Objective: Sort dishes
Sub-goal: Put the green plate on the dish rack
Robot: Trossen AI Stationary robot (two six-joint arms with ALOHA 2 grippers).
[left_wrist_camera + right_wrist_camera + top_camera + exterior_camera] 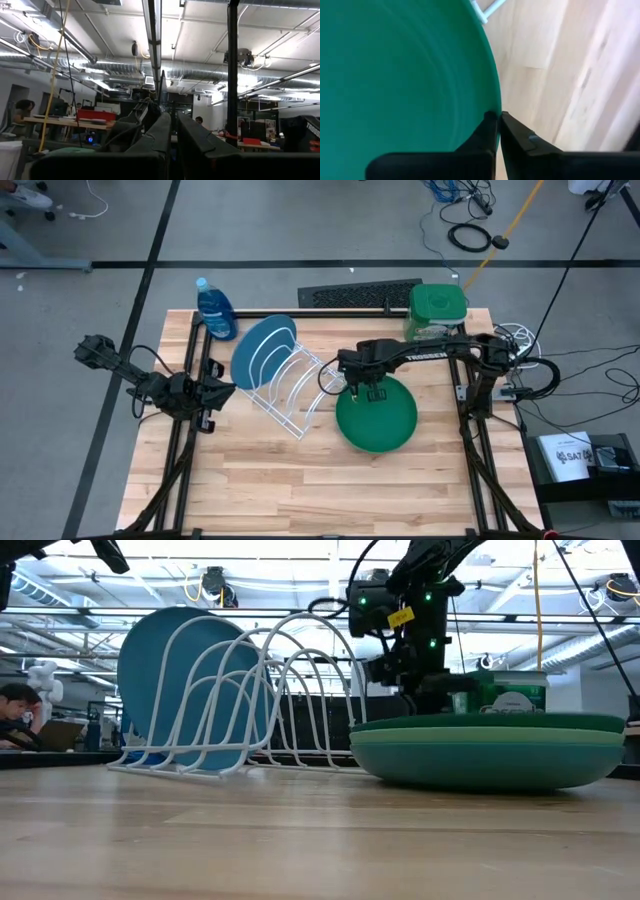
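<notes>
A blue plate stands on edge in the far slots of the white wire rack; it also shows in the low view. A stack of plates lies flat on the table to the right of the rack: dark green on top, light green under it, teal at the bottom. My right gripper is at the stack's far rim, shut on the dark green plate. My left gripper waits shut at the table's left edge, empty. My right gripper pinches the dark green plate's rim on the far side. One finger is inside the plate and one is outside it. The fingers come from above, pointing down. The plate lies level on the stack.
A blue water bottle stands at the far left corner and a green-lidded tub at the far right. A dark grille lies along the far edge. The rack's empty slots face the stack. Bare wood fills the near half.
</notes>
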